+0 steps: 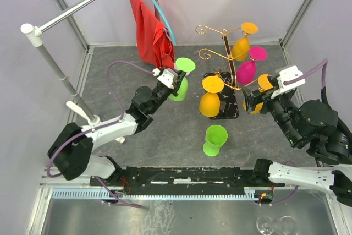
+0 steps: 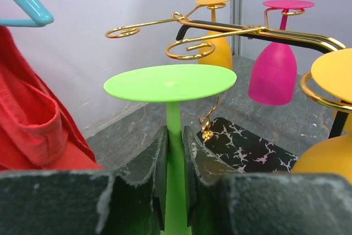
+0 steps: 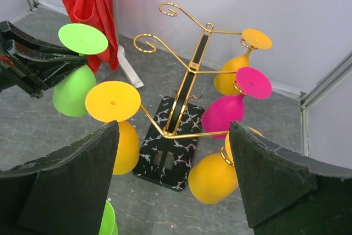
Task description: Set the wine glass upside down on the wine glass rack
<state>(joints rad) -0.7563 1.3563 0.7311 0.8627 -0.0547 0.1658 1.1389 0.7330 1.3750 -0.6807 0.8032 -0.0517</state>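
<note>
My left gripper point(image 1: 171, 78) is shut on the stem of a green wine glass point(image 1: 182, 83), which it holds upside down with the round foot up, left of the wine glass rack point(image 1: 225, 53). In the left wrist view the fingers point(image 2: 157, 155) pinch the green stem below the foot point(image 2: 170, 82), and two bare gold scroll arms point(image 2: 190, 52) lie just beyond. The rack is a gold tree on a black marbled base point(image 3: 165, 149). My right gripper point(image 3: 173, 130) is open and empty, right of the rack point(image 1: 250, 102).
Three orange glasses point(image 1: 210, 102) and a pink one point(image 1: 247, 71) hang upside down on the rack. Another green glass point(image 1: 214, 138) stands on the table in front of it. A blue hanger with red cloth point(image 1: 151, 39) hangs on a rail behind my left gripper.
</note>
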